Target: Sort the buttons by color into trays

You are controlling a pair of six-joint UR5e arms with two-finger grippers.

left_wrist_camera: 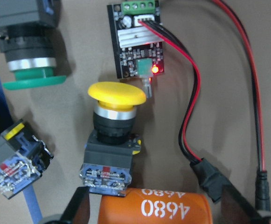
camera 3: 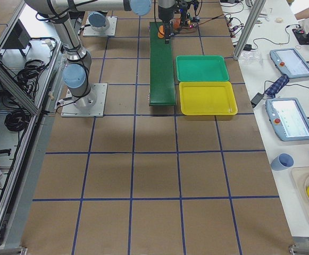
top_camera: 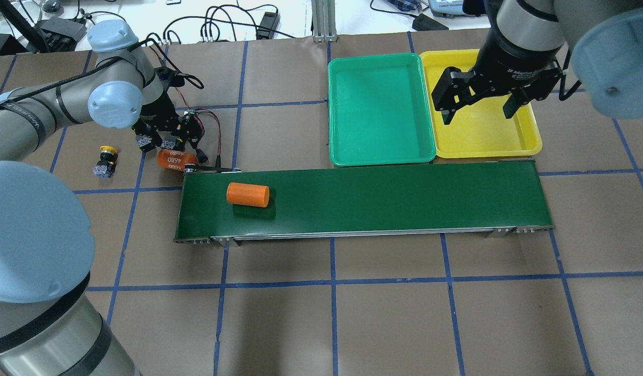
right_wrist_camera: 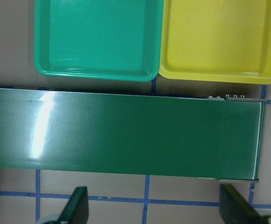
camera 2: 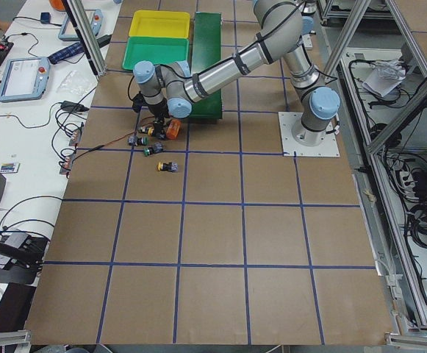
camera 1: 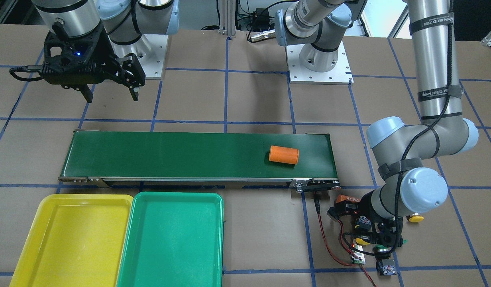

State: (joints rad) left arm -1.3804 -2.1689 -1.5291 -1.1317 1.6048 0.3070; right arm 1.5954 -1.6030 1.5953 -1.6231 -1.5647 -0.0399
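Note:
Several buttons lie at the belt's end beside my left arm. In the left wrist view a yellow button (left_wrist_camera: 114, 126) lies on its side in the middle, a green button (left_wrist_camera: 30, 70) at the upper left, and another button's contact block (left_wrist_camera: 14, 161) at the left. A second yellow button (top_camera: 106, 159) lies apart. My left gripper (left_wrist_camera: 159, 212) hangs open low over this cluster (camera 1: 373, 237), gripping nothing. The yellow tray (camera 1: 70, 239) and green tray (camera 1: 173, 239) hold nothing. My right gripper (top_camera: 478, 112) is open high above the belt.
A dark-green conveyor belt (top_camera: 384, 201) carries an orange cylinder (top_camera: 248, 195). A second orange cylinder marked 4680 (left_wrist_camera: 151, 210) lies between my left fingers. A circuit board (left_wrist_camera: 137, 39) with red and black wires (left_wrist_camera: 191, 116) sits among the buttons.

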